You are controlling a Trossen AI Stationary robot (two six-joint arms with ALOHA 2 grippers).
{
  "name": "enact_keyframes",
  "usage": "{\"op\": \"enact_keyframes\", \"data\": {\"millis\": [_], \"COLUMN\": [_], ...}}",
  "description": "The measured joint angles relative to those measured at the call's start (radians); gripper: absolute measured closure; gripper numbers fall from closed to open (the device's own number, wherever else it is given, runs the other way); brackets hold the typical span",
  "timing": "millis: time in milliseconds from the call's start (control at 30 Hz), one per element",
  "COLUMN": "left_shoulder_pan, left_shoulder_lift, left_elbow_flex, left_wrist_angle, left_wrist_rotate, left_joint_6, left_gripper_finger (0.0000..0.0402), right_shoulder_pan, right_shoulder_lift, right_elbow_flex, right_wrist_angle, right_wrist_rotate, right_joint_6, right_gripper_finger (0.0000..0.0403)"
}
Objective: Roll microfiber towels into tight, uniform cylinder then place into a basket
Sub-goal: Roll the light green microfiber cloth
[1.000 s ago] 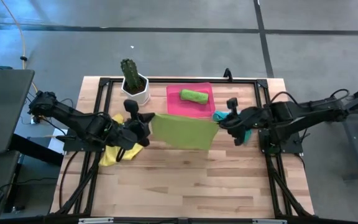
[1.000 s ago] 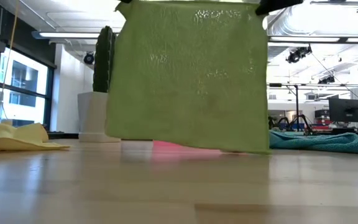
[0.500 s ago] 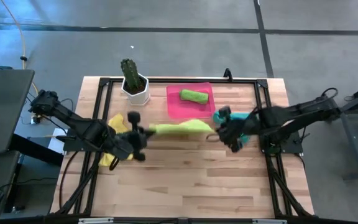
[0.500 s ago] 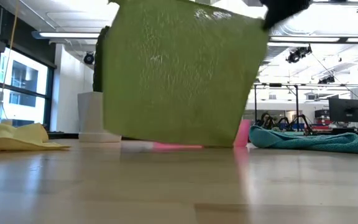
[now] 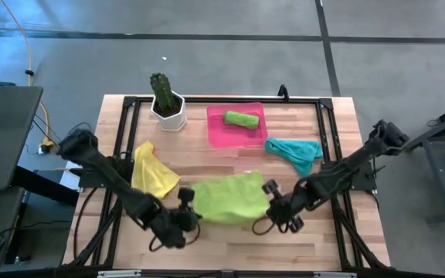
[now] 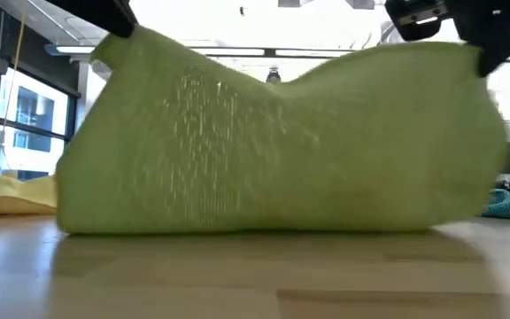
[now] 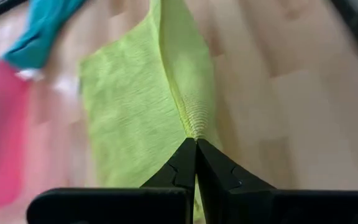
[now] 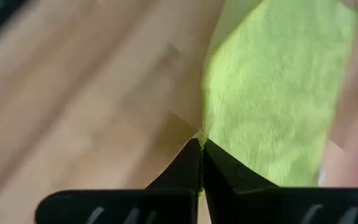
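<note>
A lime green microfiber towel [image 5: 226, 197] is spread near the table's middle, and each near corner is held by one of my shut grippers. My left gripper [image 5: 190, 208] has the near left corner and my right gripper [image 5: 270, 208] the near right one. In the low view the towel [image 6: 273, 151] sags between the two raised corners, its lower part on the wood. A rolled green towel [image 5: 240, 118] lies in the pink basket [image 5: 216, 135]. A yellow towel [image 5: 151, 170] and a teal towel [image 5: 296, 149] lie loose on the table. My left gripper pinches the towel's near left corner [image 7: 194, 127] between its two fingertips, slanting down from the table's near side. A ridge of cloth runs away from the tips. The corner is held up [image 6: 118, 40] and the far part lies on the table. My right gripper pinches the towel's near right corner [image 8: 204, 134] between its two fingertips, slanting down from the near side. That corner is raised off the wood [image 6: 467, 53], and the cloth slopes down from it to the table.
A white pot with a cactus [image 5: 166, 100] stands at the far left, beside the basket. A black frame [image 5: 130, 100] runs around the tabletop. Bare wood [image 5: 230, 247] lies between the grippers and the near edge.
Both grippers have swung down and toward the table's near edge, still shut on the towel's corners. The towel, which hung as a free sheet in front of the basket, now has its lower part lying on the wood, with only the held edge raised.
</note>
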Motion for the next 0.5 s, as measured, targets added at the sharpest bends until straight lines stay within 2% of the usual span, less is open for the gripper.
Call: {"op": "enact_keyframes", "data": {"millis": [100,200,500], "left_shoulder_pan": [-0.035,-0.057,-0.025], "left_shoulder_lift": [0.055,0.086,0.102], "left_elbow_flex": [0.000,0.000,0.000], "left_wrist_angle": [0.105,0.141,-0.013], "left_wrist_rotate": [0.006,0.008,-0.017], "left_joint_6": [-0.005,-0.026,-0.260], "left_gripper_finger": [0.0401,0.0401,0.0401], "right_shoulder_pan": [0.025,0.034,-0.014], "right_shoulder_lift": [0.036,0.071,0.129], "right_elbow_flex": [0.000,0.000,0.000], "right_wrist_angle": [0.048,0.063,0.028], "right_wrist_rotate": [-0.012,-0.006,0.140], "right_joint_6": [0.000,0.001,0.001], "right_gripper_finger": [0.0403,0.0403,0.0403]}}
